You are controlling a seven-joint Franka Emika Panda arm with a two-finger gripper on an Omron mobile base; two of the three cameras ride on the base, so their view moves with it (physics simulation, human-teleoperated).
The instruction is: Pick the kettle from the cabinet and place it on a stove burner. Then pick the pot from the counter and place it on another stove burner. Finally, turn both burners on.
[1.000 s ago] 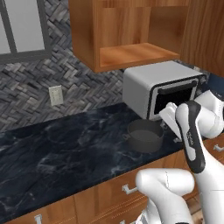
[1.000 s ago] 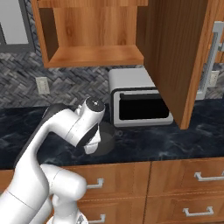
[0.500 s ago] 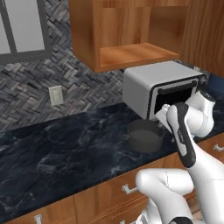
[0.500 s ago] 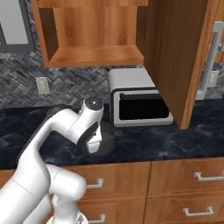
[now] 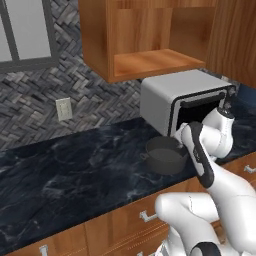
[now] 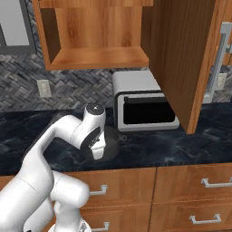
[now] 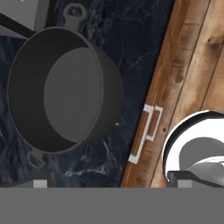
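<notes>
Pot on the counter, jaws wide apart above it

Left base view: the pot point(image 5: 165, 156) sits on the counter point(image 5: 75, 170) in front of a silver oven point(image 5: 180, 102), under the cabinet point(image 5: 150, 37) niche; the arm bends over it. No writing can be read. Right base view: the pot point(image 6: 110, 140) is partly hidden behind the arm's wrist, just left of the oven point(image 6: 142, 106); the cabinet point(image 6: 95, 36) door stands open. Hand view: the pot point(image 7: 61, 92) lies below the gripper point(image 7: 109, 183), whose fingers stand wide apart and hold nothing; a drawer point(image 7: 183, 87) handle shows beside the counter point(image 7: 131, 39) edge.
</notes>
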